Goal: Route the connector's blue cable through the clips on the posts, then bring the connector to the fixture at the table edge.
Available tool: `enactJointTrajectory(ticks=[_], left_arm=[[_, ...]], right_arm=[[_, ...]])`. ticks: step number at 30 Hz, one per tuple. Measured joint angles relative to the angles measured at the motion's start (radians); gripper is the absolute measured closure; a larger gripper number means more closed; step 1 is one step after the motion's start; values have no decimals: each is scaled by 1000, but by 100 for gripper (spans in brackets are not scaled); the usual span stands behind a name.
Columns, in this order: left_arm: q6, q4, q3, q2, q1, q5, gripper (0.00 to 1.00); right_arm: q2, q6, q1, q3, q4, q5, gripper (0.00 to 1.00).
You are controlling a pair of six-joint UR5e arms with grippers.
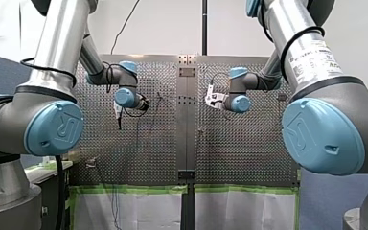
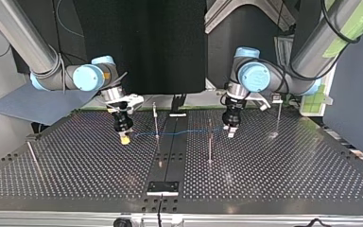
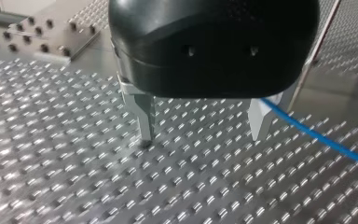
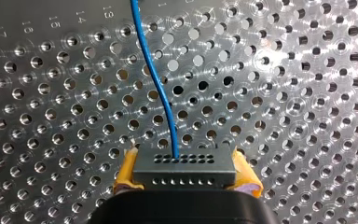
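My right gripper (image 4: pixel 186 177) is shut on the grey connector (image 4: pixel 184 164), with a yellow pad on each side of it. The blue cable (image 4: pixel 161 88) leaves the connector and runs ahead over the perforated table. In the top view my right gripper (image 2: pixel 124 138) hangs low at the left, and the cable (image 2: pixel 184 132) stretches from it past a thin post (image 2: pixel 155 120) towards my left gripper (image 2: pixel 230 132). My left gripper (image 3: pixel 203 135) is open, its metal fingers close above the table. The cable (image 3: pixel 321 137) passes by one finger and nothing sits between the two.
A second post (image 2: pixel 210 142) stands next to my left gripper, a third (image 2: pixel 279 116) further right, and a leaning rod (image 2: pixel 32 156) at the far left. A black fixture plate (image 2: pixel 163 187) lies at the near table edge on the centre strip (image 2: pixel 172 142).
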Motion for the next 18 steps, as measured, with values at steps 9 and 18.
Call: enactJointTrajectory(ticks=[9,18], left_arm=[[-32,16,-71,35,-12,59,0],[-103,85,-144,107,-15,87,0]], right_arm=[[0,-3,1,0,6,0,100],[0,-7,3,0,10,0,100]])
